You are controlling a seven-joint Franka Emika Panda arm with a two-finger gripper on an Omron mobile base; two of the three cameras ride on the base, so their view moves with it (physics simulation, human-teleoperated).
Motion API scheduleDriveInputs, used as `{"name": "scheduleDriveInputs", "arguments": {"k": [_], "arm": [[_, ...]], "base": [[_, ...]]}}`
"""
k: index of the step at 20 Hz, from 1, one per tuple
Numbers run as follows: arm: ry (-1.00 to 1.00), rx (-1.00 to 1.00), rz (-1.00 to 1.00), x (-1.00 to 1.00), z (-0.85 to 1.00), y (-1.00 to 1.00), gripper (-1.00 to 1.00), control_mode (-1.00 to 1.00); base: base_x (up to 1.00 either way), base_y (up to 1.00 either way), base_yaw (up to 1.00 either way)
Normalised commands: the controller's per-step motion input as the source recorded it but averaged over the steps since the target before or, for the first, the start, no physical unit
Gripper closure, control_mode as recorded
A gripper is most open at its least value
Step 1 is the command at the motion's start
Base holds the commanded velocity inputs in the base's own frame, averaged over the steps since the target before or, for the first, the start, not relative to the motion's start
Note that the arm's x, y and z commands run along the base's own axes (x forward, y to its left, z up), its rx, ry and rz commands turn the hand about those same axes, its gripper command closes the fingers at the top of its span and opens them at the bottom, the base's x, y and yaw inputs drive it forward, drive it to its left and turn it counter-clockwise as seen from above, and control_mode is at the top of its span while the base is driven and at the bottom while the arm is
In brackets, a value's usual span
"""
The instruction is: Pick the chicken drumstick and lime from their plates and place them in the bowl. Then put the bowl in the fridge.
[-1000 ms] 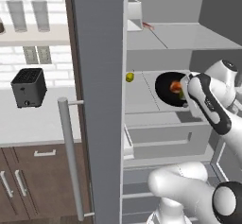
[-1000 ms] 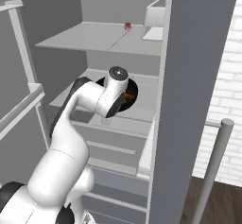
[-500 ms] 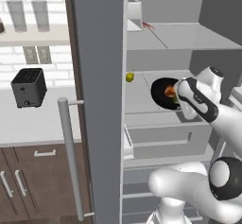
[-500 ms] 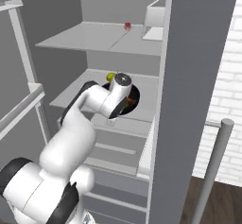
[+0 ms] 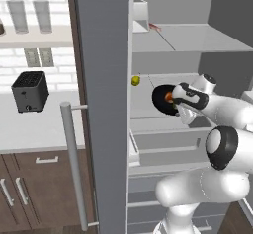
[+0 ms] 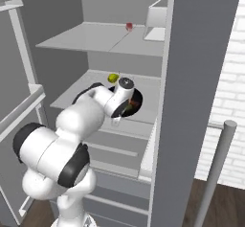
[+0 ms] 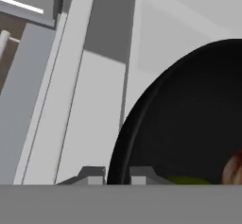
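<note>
Toaster: you see a dark grey toaster [image 5: 29, 91] on the pale counter, far left.
Door: the tall grey-silver fridge [image 5: 103, 99] stands open.
Fruit: a small yellow-green fruit [image 5: 136, 80] sits on the middle shelf.
Bowl: the glossy black round bowl [image 5: 165, 99] is tilted at that shelf's near edge.
Gripper: the two-finger gripper [image 7: 117, 175] pinches the bowl's rim, fingers either side.

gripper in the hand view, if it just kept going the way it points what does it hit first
Most likely the bowl: its black wall rises right between the fingertips, so the gripper seems to straddle the rim. Beyond it lies the white fridge interior; depth is unclear.
</note>
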Motion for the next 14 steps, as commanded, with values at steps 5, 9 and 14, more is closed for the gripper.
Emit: {"name": "scheduleDriveInputs", "arguments": {"k": [5,9,14], "arm": [[0.0,0.0,0.03,0.67,-0.37,0.0,1.0,-1.0],[-0.01,0.0,0.02,0.6,-0.21,0.0,1.0,-1.0],[-0.04,0.0,0.02,0.22,-0.07,0.0,-1.0,-1.0]], "base": [[0.0,0.0,0.0],[0.0,0.0,0.0],[0.0,0.0,0.0]]}}
